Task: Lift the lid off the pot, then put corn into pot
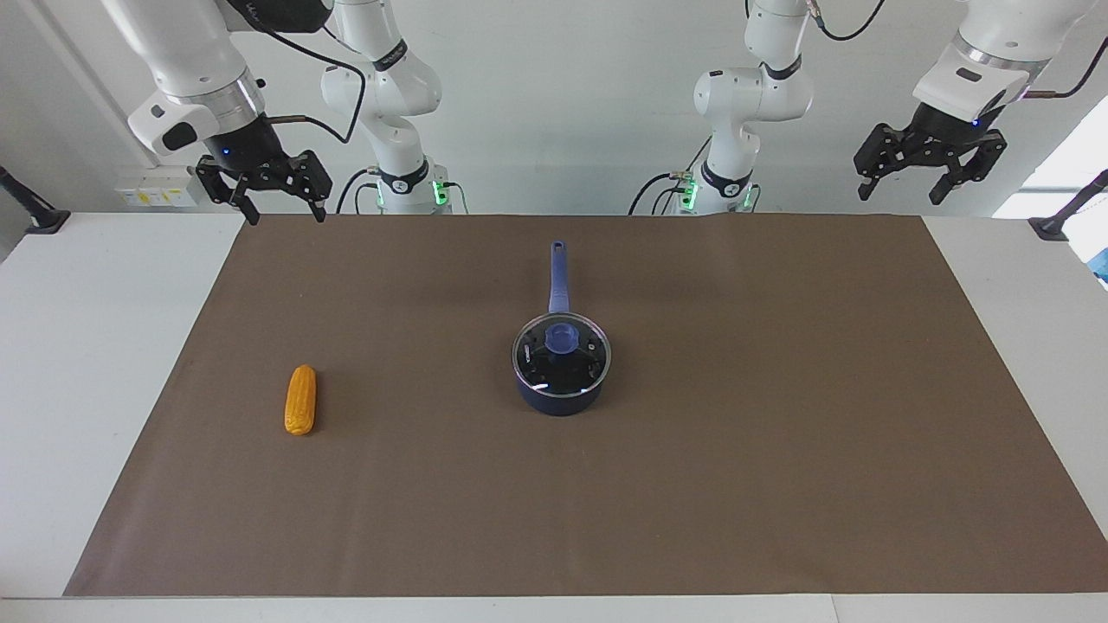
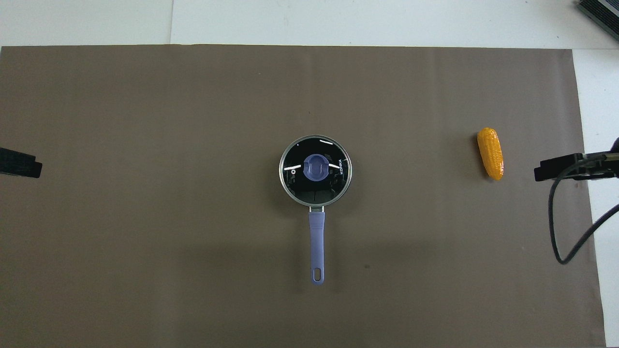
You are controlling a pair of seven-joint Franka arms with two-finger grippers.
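The navy pot (image 1: 561, 394) (image 2: 316, 241) stands mid-mat, its long blue handle pointing toward the robots. The glass lid (image 1: 562, 350) (image 2: 315, 168) with a blue knob rests on it. The yellow corn (image 1: 300, 399) (image 2: 490, 153) lies on the mat toward the right arm's end. My right gripper (image 1: 281, 203) hangs open and empty, high over the mat's edge at the right arm's end; a part of it shows in the overhead view (image 2: 575, 166). My left gripper (image 1: 930, 177) hangs open and empty, high at the left arm's end of the table; only a tip shows in the overhead view (image 2: 19, 163). Both arms wait.
A brown mat (image 1: 692, 484) (image 2: 145, 266) covers most of the white table (image 1: 78, 363). A black cable (image 2: 561, 227) hangs from the right arm. Dark clamps (image 1: 35, 212) (image 1: 1060, 221) sit at the table's two ends.
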